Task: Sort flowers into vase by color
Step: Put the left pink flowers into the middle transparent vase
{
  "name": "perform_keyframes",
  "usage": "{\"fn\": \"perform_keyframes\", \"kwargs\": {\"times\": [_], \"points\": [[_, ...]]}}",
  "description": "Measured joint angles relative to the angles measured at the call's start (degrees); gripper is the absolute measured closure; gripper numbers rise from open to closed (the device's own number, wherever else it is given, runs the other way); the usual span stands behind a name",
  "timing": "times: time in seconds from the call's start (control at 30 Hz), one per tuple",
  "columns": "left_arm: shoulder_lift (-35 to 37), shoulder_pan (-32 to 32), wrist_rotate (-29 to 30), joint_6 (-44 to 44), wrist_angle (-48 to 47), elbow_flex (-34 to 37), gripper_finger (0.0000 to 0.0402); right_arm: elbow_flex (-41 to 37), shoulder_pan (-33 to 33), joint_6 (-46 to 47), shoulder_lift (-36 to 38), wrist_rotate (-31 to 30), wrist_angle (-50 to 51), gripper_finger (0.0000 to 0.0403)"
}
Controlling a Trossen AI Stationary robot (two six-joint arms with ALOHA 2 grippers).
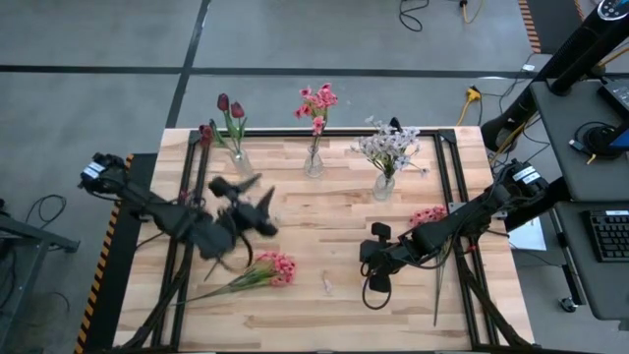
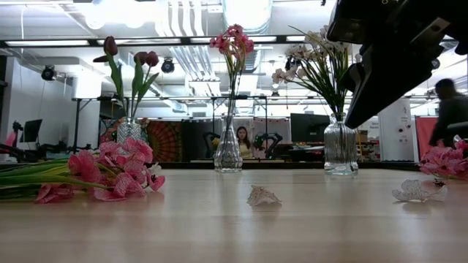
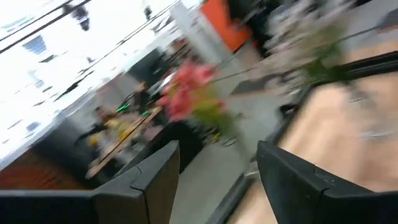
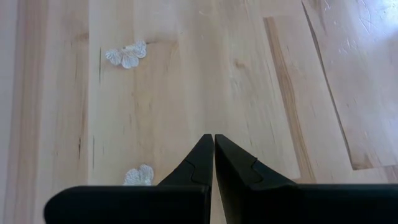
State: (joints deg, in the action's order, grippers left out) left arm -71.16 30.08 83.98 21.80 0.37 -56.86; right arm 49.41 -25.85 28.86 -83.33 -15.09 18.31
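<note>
Three glass vases stand along the far edge. The left one holds dark red tulips [image 1: 232, 110], the middle one pink blooms [image 1: 316, 103], and the right one a white spray [image 1: 388, 147]. A pink bunch [image 1: 267, 269] lies flat on the wood at near left, its stems pointing toward the left edge. Another pink bunch [image 1: 428, 214] lies at right. My left gripper [image 1: 261, 208] hangs blurred above the table's left half, level and open, with nothing between its fingers [image 3: 217, 168]. My right gripper [image 4: 213, 139] is shut and slants down over bare wood at near right [image 1: 373, 287].
White loose petals lie on the wood [image 4: 127, 55], [image 4: 140, 175], [image 2: 263, 196]. A reddish flower [image 1: 204, 133] sits at the far left corner. Black rails [image 1: 447, 197] run along the table's sides. The right arm's dark bulk [image 2: 398, 51] hangs over the right half.
</note>
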Motion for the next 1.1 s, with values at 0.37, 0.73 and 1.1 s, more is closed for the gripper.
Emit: {"fn": "perform_keyframes", "kwargs": {"times": [0.37, 0.73, 1.1], "points": [[-8.74, 5.18, -52.17, -27.28, -28.92, -10.91, 0.0205, 0.00, 0.01, 0.02, 0.00, 0.00, -0.40, 0.0394], [-20.32, 5.89, -68.70, -60.03, -57.36, -15.60, 0.0205, 0.00, 0.00, 0.02, 0.00, 0.00, -1.12, 0.0394], [-25.51, 10.22, -80.69, -78.43, -63.51, -12.97, 0.0205, 0.00, 0.01, 0.40, 0.00, -0.02, -2.44, 0.0369]]}}
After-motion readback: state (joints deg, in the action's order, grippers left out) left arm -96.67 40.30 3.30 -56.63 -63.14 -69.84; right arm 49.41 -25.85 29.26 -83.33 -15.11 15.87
